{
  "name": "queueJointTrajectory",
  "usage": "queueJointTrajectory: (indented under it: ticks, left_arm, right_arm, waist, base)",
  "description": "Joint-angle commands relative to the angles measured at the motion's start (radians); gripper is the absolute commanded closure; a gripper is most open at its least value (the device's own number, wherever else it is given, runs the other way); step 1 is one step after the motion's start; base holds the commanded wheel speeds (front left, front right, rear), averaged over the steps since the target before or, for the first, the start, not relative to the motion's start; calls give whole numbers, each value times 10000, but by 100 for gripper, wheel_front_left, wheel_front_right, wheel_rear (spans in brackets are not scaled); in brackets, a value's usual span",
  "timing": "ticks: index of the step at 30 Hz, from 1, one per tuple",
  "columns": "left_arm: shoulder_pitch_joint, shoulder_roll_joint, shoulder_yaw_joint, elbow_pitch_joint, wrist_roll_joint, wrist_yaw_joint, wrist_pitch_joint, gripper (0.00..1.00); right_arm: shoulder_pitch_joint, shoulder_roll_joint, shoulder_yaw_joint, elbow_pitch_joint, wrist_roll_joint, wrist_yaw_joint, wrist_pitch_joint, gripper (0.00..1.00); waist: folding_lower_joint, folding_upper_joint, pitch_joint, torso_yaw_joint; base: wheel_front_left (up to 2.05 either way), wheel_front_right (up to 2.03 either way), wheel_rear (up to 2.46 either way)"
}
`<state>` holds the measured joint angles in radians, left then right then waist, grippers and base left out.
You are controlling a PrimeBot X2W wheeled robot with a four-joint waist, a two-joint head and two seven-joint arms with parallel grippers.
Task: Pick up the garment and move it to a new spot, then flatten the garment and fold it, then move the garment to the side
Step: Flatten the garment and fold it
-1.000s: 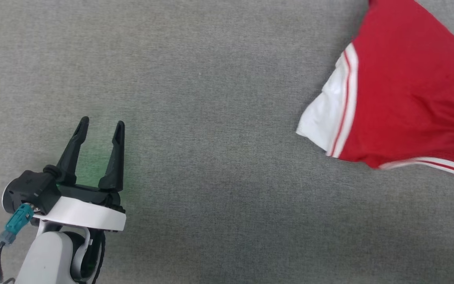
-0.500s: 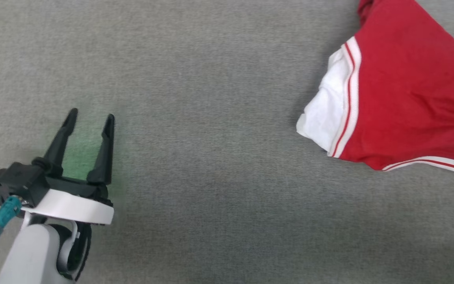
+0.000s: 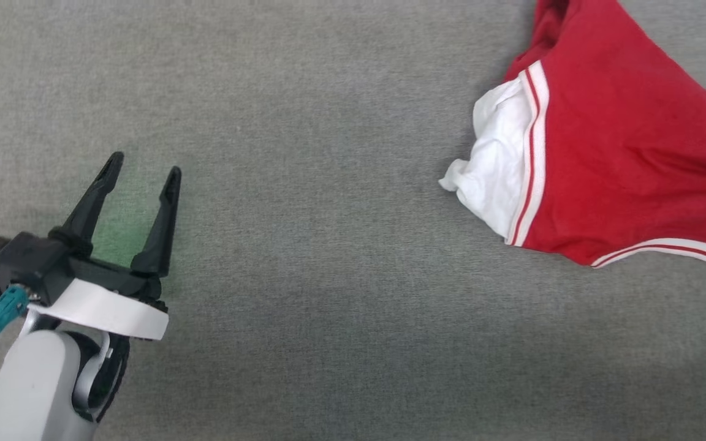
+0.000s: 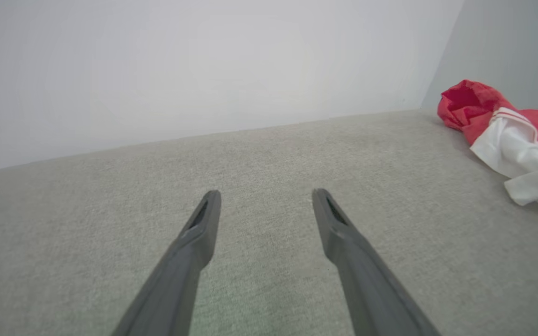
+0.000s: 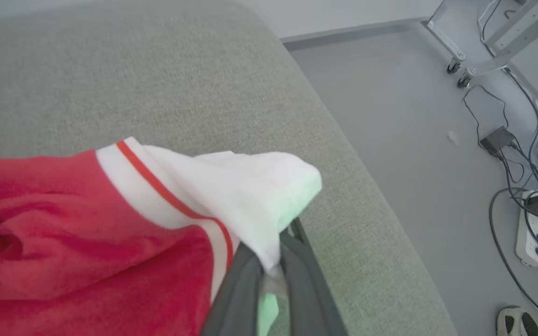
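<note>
Left gripper [image 3: 144,164]: jaws spread wide, nothing between them, well apart from the garment [image 3: 622,153] and to its left, low over the grey cushion [image 3: 328,257]. A faint green glow falls on the fabric between its fingers [image 3: 92,199]. Left wrist view: same gripper [image 4: 266,193] points along bare cushion toward a white wall [image 4: 157,70]; garment [image 4: 512,140] sits off to the right near the cushion's far edge, a red bunched end toward the wall and a loose white flap nearer the camera. Right gripper [image 5: 276,275]: fingers drawn together, clamped on the garment's white panel, which drapes over and hides the fingertips; a green tint shows on the cloth at the pinch. Garment [image 5: 87,233] itself: lies rumpled on the cushion, not flat, red body creased, the white panel set off from the red by white trim with a red stripe, a second striped edge running along its lower hem in the head view. Right of the garment, the cushion's rounded edge drops to a grey floor [image 5: 414,140]; beyond that, cables and a power strip [image 5: 530,228] and a wheeled metal frame [image 5: 484,46].
</note>
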<state>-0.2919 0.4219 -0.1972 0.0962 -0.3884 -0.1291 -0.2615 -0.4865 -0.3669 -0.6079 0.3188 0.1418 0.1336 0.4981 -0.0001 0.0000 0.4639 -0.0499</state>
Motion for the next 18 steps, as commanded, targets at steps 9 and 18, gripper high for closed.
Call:
queueJointTrajectory:
  ticks: [9,18]
  left_arm:
    - [-2670,2267,-3519,-392,-2558,-21,861,0]
    - [-6226,2508,-6544,24,-7899,-19,6755,0]
  right_arm:
    - [270,242,627,-523,512,-49,-2289,0]
    - [431,945,2045,-1333,1036,-49,-3031,0]
  waist:
    - [1,0,-724,-633]
    - [1,0,-745,-1569]
  base:
    - [0,0,0]
    - [0,0,0]
